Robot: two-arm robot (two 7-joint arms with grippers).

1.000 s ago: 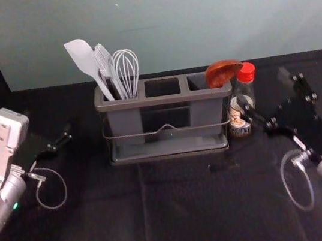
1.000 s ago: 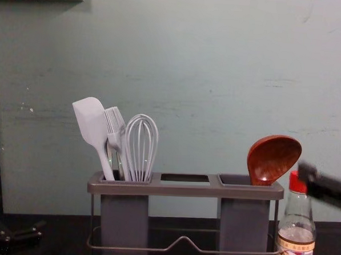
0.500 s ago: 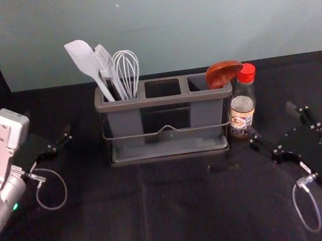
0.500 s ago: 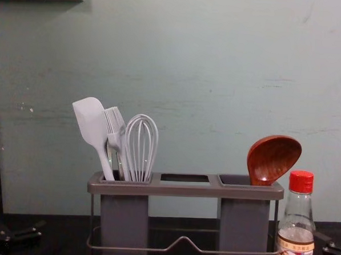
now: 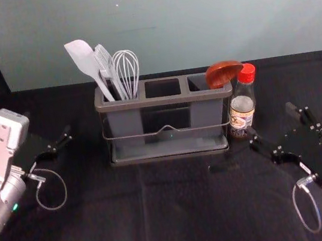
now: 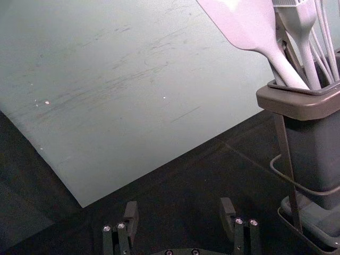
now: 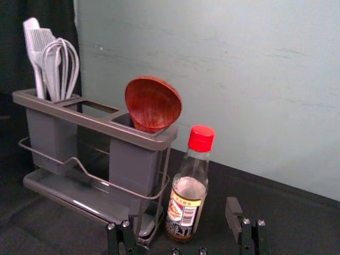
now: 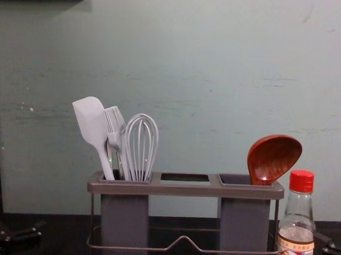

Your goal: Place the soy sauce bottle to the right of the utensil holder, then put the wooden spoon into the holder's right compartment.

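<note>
Fingers spread, the black left gripper [image 5: 49, 125] hangs at the left, well apart from the long grey wire-framed utensil holder [image 5: 164, 99]. A white spatula [image 5: 82, 56], white brush [image 5: 103, 59] and white whisk [image 5: 126, 68] lean in its left compartment [image 5: 126, 125]; the reddish-brown wooden spoon [image 5: 221, 74] sits bowl-up in the right one [image 5: 206, 112]. Just beside that end — upright — stands the clear glass, red-capped soy sauce bottle [image 5: 242, 108]; near it is the black right gripper [image 5: 271, 120], fingers apart.

I can't see the handle of the wooden spoon [image 8: 274, 160] inside the right compartment [image 8: 244, 228] of the holder [image 8: 184, 190]; my chest view crops the base of the soy sauce bottle [image 8: 296, 225].
</note>
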